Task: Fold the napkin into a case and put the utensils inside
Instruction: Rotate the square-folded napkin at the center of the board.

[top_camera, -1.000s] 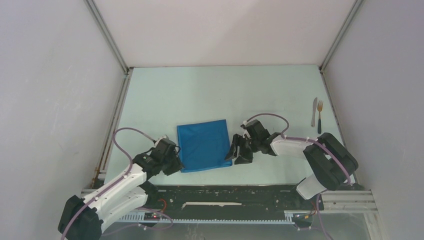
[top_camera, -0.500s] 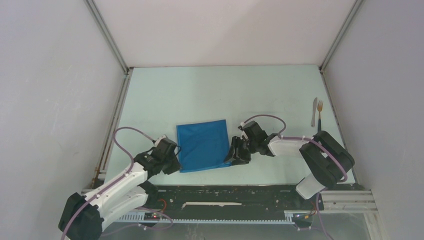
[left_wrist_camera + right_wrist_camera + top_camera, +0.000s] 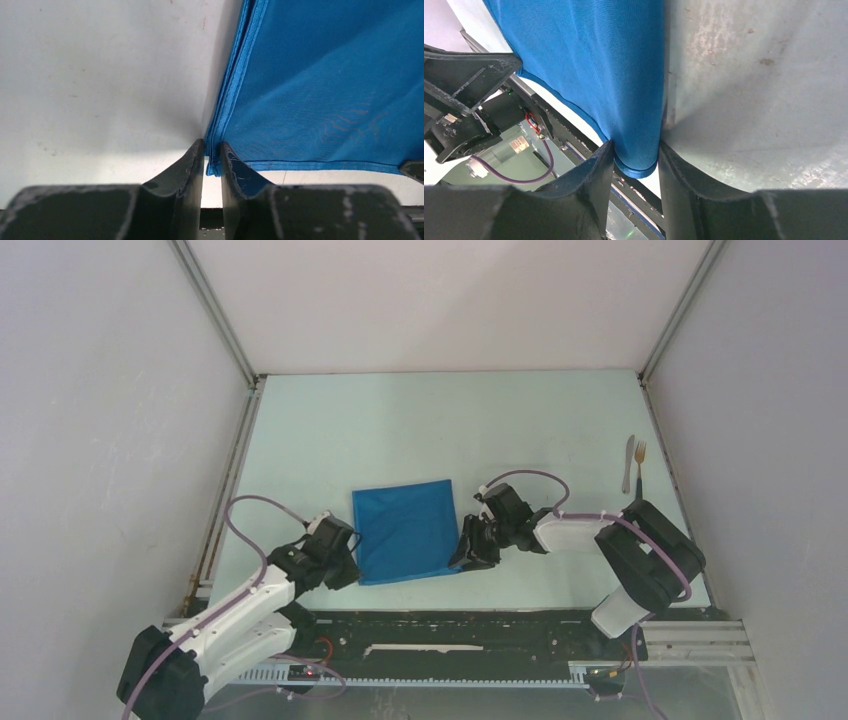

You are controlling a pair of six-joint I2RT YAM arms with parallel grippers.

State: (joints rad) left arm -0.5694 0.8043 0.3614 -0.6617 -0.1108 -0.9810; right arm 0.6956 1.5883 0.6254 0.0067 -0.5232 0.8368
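Note:
The bright blue napkin [image 3: 405,532] lies flat as a folded square on the pale table [image 3: 400,420]. My left gripper [image 3: 350,566] is at its near left corner. In the left wrist view the jaws [image 3: 212,150] are pinched on the stacked hems of the napkin [image 3: 325,90]. My right gripper [image 3: 468,556] is at the near right corner. Its fingers [image 3: 635,150] press on both sides of the rounded fold of the napkin [image 3: 589,65]. The utensils lie far right: a silvery knife [image 3: 628,462] and a dark-handled fork [image 3: 640,476], side by side. No case shape shows.
Grey walls enclose the table on the left, back and right. The black base rail [image 3: 450,625] runs along the near edge just below the napkin. The left gripper's dark body [image 3: 464,90] shows in the right wrist view.
Both grippers stayed at the napkin's near corners and their jaws narrowed onto the cloth. The napkin and the utensils kept their places.

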